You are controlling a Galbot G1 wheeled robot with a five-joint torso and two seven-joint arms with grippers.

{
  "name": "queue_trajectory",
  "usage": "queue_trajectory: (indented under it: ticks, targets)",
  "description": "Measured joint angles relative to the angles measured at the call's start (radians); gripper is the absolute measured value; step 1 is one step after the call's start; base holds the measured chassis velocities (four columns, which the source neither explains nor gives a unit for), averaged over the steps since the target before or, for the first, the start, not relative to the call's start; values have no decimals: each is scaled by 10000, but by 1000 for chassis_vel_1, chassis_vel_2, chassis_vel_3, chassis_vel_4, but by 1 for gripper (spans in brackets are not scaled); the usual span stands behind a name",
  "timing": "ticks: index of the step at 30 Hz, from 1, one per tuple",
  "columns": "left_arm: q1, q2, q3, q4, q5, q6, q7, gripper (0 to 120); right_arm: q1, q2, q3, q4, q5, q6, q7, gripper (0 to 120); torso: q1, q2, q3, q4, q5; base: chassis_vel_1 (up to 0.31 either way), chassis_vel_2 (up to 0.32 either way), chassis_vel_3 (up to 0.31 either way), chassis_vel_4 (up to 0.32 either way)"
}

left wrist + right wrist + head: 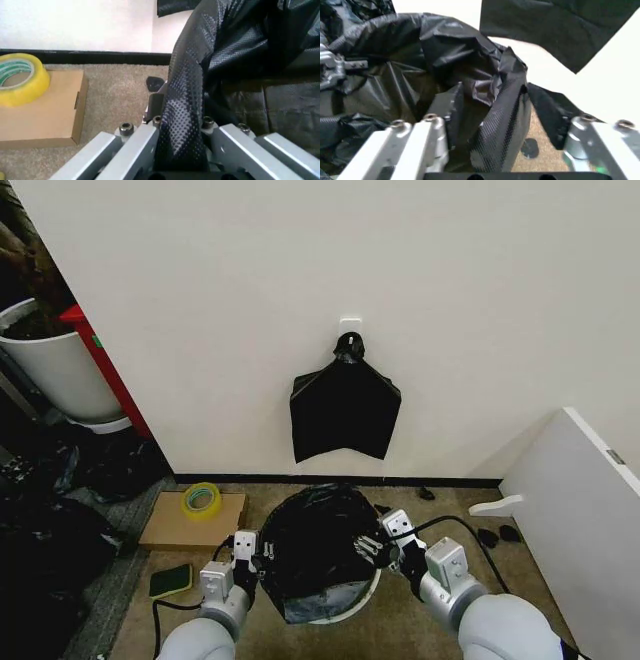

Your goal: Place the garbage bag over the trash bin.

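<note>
Nearest the robot, the two arms are reaching in from either side of the trash bin (345,612), of which a strip of white rim is peeking out under the film at the near edge. The garbage bag (318,548) is sitting draped over the bin's mouth, its glossy black film hanging open and sinking into the bin in a crinkled hollow.

The left gripper (262,561) is pinching the bag's left edge — in the left wrist view a fold of dimpled black film (186,112) is running straight down between the metal fingers (134,150), which are closing narrowly on it. The right gripper (372,547) is meeting the bag's right edge; in the right wrist view its fingers (422,144) are standing fairly wide with a ridge of film (502,123) rising between them, and whether they are actually clamping it I cannot tell.

Just left of the bin, a flat cardboard box (192,522) is lying on the carpet with a roll of yellow tape (201,500) on top, and a green sponge (171,580) nearby.

Farther back, a flat black bag bundle (345,412) is hanging on the white wall from a hook — well above the bin.
</note>
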Motion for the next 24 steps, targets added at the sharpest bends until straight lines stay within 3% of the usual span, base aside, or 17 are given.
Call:
queue_trajectory:
  ticks: [2, 6, 11, 24]
  targets:
    - [-26, 10, 9, 1, -1, -15, 0, 1, -171, -10, 62, -46, -309, 146, -9, 34, 0, 0, 0, 0, 0, 0, 0, 0, 0]
    - [-57, 40, 27, 19, -6, -32, -10, 1, -317, -21, 136, -95, -640, 327, -48, 26, 0, 0, 0, 0, 0, 0, 0, 0, 0]
    - [-100, 56, 32, 23, -68, -45, -28, 1, -503, -5, 203, -159, -892, 473, -75, 4, 0, 0, 1, 0, 0, 0, 0, 0, 0]
    - [-33, -75, -87, -33, -367, -310, -4, 1, -651, 147, 533, -537, -898, 699, 123, 0, 0, 0, 2, 0, 0, 0, 0, 0, 0]
